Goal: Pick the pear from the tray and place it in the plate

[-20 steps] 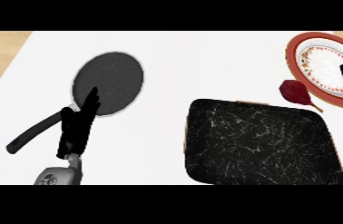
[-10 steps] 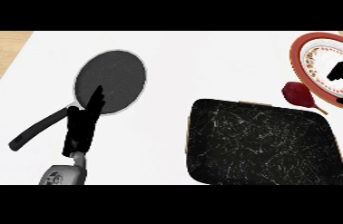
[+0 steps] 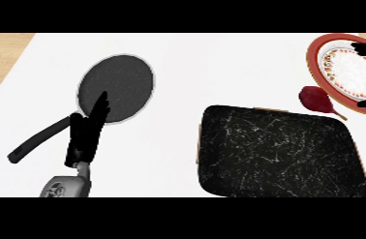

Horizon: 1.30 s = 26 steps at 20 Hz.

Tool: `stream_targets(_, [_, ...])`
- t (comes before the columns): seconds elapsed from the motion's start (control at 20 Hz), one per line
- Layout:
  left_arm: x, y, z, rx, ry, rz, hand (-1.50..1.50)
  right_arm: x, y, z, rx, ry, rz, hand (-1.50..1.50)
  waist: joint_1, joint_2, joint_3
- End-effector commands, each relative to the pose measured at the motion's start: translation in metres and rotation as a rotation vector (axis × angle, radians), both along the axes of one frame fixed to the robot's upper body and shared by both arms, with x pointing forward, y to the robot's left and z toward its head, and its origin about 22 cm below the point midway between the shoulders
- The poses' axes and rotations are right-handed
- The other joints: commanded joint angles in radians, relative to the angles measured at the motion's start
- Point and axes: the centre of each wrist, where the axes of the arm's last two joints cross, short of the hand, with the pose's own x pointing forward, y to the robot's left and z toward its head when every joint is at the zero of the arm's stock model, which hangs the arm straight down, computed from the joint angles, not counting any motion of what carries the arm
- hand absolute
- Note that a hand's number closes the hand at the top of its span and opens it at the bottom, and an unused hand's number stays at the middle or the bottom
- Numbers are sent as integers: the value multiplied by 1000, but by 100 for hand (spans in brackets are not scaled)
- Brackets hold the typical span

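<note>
Showing one pear (image 3: 315, 98) beside one plate (image 3: 318, 64), one tray (image 3: 275, 153), left hand (image 3: 87, 131) straight-fingered, empty.

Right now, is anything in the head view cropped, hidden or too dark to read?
Head view: the plate is cut off by the right edge; the dark red pear reads clearly on the white counter beside the plate; the black left robot hand blends into the dark pan; the right robot hand is cut off by the right edge, only dark fingertips showing at the plate.
</note>
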Motion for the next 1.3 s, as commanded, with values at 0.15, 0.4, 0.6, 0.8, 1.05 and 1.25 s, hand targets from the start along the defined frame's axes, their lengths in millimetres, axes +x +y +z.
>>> stream_targets(0.15, [-5, 5, -3, -3, 5, 8, 0, -20, -25, 6, 373, 52, 85, -150, -2, 5, 2])
stream_targets(0.4, [-1, 3, 1, -4, 2, 10, 0, -23, -25, -3, 437, 89, 119, -150, -15, 1, 2])
stream_targets(0.6, [-2, 0, -1, -14, 1, 10, 0, -16, -21, 4, 448, 70, 136, -150, -2, 4, 3])
stream_targets(0.8, [1, 4, 2, -3, -4, 15, 0, -17, -18, -4, 462, 64, 140, -150, -9, 8, 4])
stream_targets(1.05, [-5, -1, 2, -7, -17, -3, 0, -22, -19, -15, 428, 58, 101, -150, 3, 6, 3])
stream_targets(1.25, [-8, 5, -2, -2, 1, 1, 0, -31, -31, -7, 374, 60, 78, -150, 1, 7, 2])
